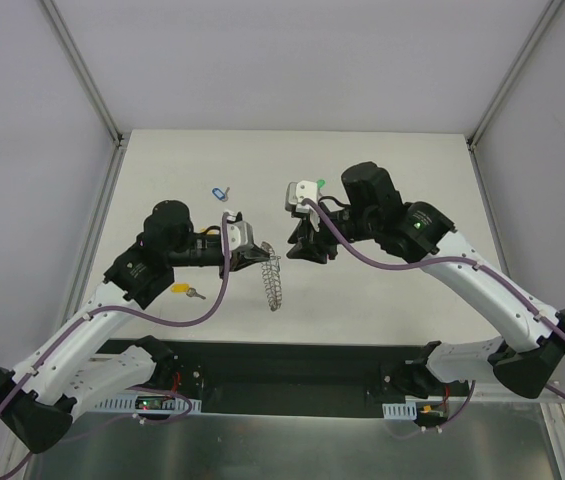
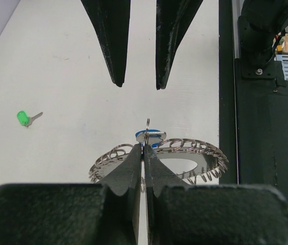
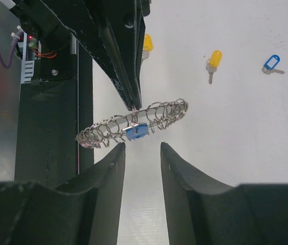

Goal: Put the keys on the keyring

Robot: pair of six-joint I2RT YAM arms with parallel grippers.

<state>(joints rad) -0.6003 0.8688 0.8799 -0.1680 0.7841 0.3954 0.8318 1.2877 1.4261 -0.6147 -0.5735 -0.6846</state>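
My left gripper is shut on the top edge of the keyring, a silver ring edged with wire loops, and holds it above the table. In the left wrist view its fingers pinch one loop of the ring. The solid-blue key hangs at that loop. My right gripper is open and empty, facing the ring from the right. In the right wrist view it sits just short of the blue key and the ring.
A green key lies behind the right gripper and shows in the left wrist view. A pale blue key lies at the back left. A yellow key lies under the left arm. Two yellow keys show in the right wrist view.
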